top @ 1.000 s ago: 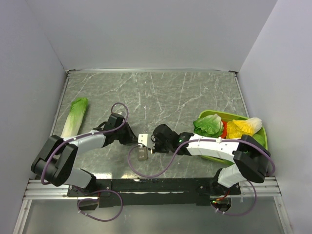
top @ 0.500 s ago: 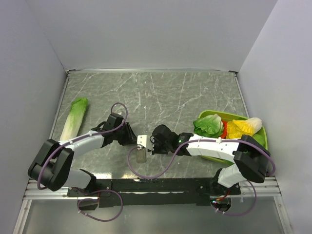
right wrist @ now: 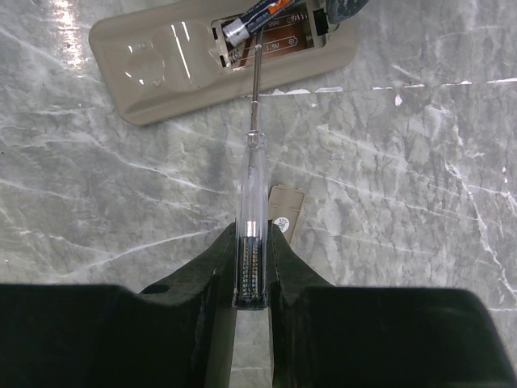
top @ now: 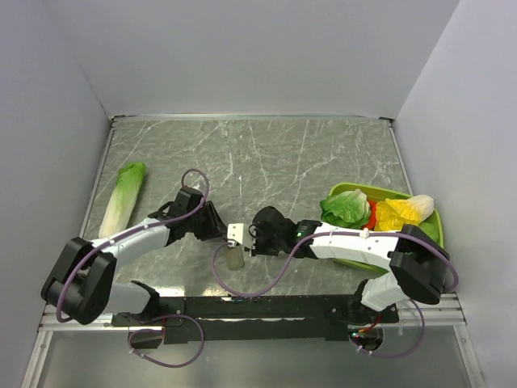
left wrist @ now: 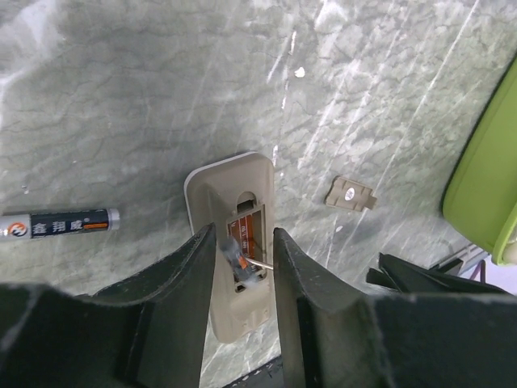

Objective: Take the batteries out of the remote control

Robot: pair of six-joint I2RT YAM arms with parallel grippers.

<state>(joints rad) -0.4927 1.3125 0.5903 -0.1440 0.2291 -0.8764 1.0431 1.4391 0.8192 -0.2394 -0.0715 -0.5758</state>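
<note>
The remote control (left wrist: 230,242) lies grey-tan back up with its battery recess open; it also shows in the right wrist view (right wrist: 161,65) and in the top view (top: 235,257). One battery (left wrist: 233,252) is tipped up out of the recess, blurred, and shows in the right wrist view (right wrist: 254,16) too. Another battery (left wrist: 56,225) lies loose on the table to the left. My left gripper (left wrist: 242,238) is open, its fingers on either side of the raised battery. My right gripper (right wrist: 254,267) is shut on a clear-handled screwdriver (right wrist: 252,178), its tip in the recess under the battery.
The small tan battery cover (left wrist: 351,195) lies on the table beside the remote, just ahead of my right gripper (right wrist: 284,212). A pale-green cabbage (top: 121,198) lies at the left. A green tray (top: 435,234) of vegetables stands at the right.
The left arm's elbow has swung left and the left gripper has opened and risen a little. The right gripper holds the screwdriver in almost the same place.
</note>
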